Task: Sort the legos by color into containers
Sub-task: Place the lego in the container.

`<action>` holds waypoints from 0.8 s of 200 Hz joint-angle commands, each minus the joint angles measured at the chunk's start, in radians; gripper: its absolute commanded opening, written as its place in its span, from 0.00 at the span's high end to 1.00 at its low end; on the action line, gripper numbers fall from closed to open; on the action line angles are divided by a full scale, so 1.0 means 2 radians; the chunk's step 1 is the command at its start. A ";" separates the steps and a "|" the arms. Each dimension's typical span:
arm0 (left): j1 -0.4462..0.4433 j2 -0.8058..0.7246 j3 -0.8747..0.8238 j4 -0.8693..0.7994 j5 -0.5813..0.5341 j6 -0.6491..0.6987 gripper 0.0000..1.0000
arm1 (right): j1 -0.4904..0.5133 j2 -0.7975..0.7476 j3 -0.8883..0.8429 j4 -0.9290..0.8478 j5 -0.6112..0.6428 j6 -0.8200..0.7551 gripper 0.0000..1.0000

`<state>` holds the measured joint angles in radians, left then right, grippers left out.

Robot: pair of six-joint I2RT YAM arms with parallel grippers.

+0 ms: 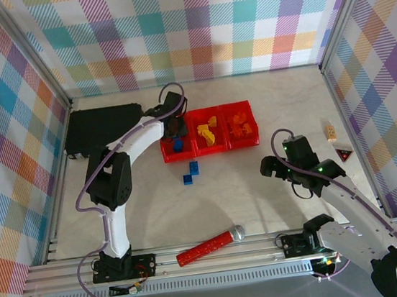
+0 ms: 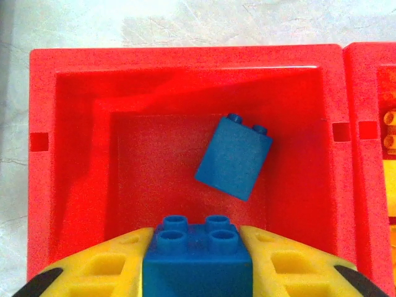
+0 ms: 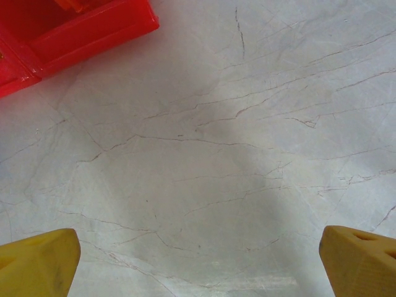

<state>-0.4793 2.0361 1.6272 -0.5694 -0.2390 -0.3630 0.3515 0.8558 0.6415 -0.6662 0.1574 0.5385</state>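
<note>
Clamped in the left gripper (image 2: 198,247) was a blue four-stud plastic brick (image 2: 198,269), hanging over the leftmost of three joined red plastic bins (image 2: 80,154), where another blue brick (image 2: 235,158) lay tilted. Two more blue bricks (image 1: 191,172) sat on the table (image 1: 263,206) just before the bins. Right gripper (image 3: 199,247) gaped wide over bare tabletop.

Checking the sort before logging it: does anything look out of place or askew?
Nothing serious. A blue brick lies on its side, skewed, in the left bin, and two blue bricks sit unsorted on the table. Otherwise nothing stands out.
</note>
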 commanded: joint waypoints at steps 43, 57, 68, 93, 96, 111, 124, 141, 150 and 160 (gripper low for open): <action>0.006 -0.012 -0.008 0.030 -0.037 0.000 0.54 | -0.005 -0.003 0.013 -0.005 0.002 -0.001 0.01; 0.005 -0.021 -0.015 0.039 -0.034 0.002 0.53 | -0.005 -0.004 0.011 -0.006 0.001 0.000 0.01; 0.005 -0.029 -0.021 0.043 -0.031 0.004 0.51 | -0.005 -0.006 0.010 -0.006 0.002 0.000 0.01; 0.005 -0.060 -0.047 0.062 -0.015 0.008 0.47 | -0.005 -0.009 0.007 -0.008 0.001 0.003 0.01; 0.004 -0.065 -0.050 0.064 -0.014 0.008 0.46 | -0.005 -0.010 0.007 -0.008 0.001 0.003 0.01; 0.003 -0.088 -0.068 0.072 -0.009 0.009 0.44 | -0.005 -0.011 0.005 -0.008 0.001 0.004 0.01; 0.001 -0.111 -0.089 0.079 -0.002 0.011 0.41 | -0.005 -0.011 0.004 -0.007 0.000 0.006 0.01; -0.006 -0.146 -0.120 0.087 0.003 0.011 0.37 | -0.005 -0.009 0.003 -0.004 -0.003 0.007 0.01; -0.013 -0.161 -0.135 0.088 0.002 0.010 0.35 | -0.005 -0.008 0.002 -0.002 -0.003 0.008 0.01; -0.021 -0.180 -0.154 0.090 -0.001 0.005 0.34 | -0.005 -0.006 0.002 0.001 -0.005 0.009 0.01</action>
<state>-0.4904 1.7683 1.3895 -0.4187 -0.2504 -0.3477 0.3515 0.8452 0.6418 -0.6678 0.1566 0.5404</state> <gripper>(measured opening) 0.652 0.990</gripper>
